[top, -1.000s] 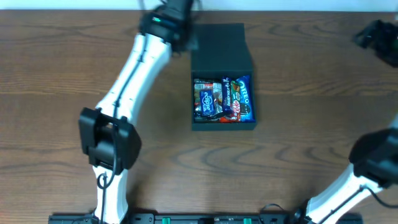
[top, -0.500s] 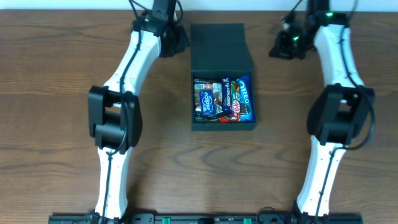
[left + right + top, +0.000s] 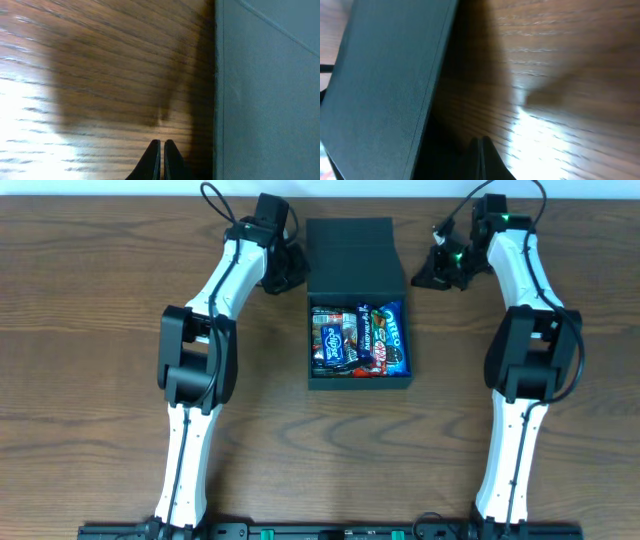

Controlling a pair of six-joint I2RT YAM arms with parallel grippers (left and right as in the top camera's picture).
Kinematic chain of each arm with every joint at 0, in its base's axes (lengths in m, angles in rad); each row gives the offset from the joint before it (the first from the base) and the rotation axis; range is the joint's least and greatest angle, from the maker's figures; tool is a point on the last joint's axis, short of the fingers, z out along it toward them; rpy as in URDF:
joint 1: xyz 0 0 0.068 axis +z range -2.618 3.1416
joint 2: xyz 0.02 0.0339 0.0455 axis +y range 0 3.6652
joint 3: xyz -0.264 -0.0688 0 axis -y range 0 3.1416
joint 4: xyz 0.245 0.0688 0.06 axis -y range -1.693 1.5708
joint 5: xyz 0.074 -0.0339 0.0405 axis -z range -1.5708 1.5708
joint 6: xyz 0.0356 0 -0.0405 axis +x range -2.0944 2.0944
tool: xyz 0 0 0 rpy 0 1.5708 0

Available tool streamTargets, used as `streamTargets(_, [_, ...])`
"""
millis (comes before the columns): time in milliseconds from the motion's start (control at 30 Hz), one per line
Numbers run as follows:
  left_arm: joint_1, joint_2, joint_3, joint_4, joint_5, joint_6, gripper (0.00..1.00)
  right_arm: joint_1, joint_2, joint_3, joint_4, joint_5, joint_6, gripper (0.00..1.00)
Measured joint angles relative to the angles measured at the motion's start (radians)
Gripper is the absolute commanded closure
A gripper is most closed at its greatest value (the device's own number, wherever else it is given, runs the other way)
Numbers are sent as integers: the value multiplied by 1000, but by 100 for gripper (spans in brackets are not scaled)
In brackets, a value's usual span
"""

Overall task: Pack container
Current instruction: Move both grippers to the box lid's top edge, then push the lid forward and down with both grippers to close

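Note:
The container (image 3: 358, 380) is a dark teal-black square box at the table's middle, its hinged flap lid (image 3: 352, 255) standing open at the back. Several snack packets (image 3: 360, 340) lie inside, one a blue Oreo packet (image 3: 392, 332). My left gripper (image 3: 290, 272) is shut and empty, just left of the lid; in the left wrist view its fingertips (image 3: 161, 145) sit over bare wood beside the lid's face (image 3: 270, 90). My right gripper (image 3: 430, 275) is shut and empty, just right of the lid; its fingertips (image 3: 481, 142) show beside the lid (image 3: 385, 85).
The brown wooden table (image 3: 100, 330) spreads on both sides of the box. Both white arms reach from the front edge up to the back corners. A white wall edge runs along the back.
Both arms have swung in toward the lid. The left gripper came down to the lid's left side, and the right arm came in from the far right to the lid's right side.

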Motion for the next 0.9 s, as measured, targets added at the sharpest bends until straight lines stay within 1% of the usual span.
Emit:
streamTargets(233, [0,1,0,24,39,-12,94,22,45,-1,28,-105,0,98])
streamTargets(367, [5,2,0,44,74,-19,94,40,45,-2,31,-121,-2,98])
streamTargets(533, [16,5,0,62,104,-21,94,40,46,-2,31,-166,-36,98])
streamTargets(733, [40,9,0,146,212,18,94,23,47,-2,26,-272,-98,98])
streamTargets(900, [52,10,0,188,306,51,94,0,47,-2,15,-371,-152,98])
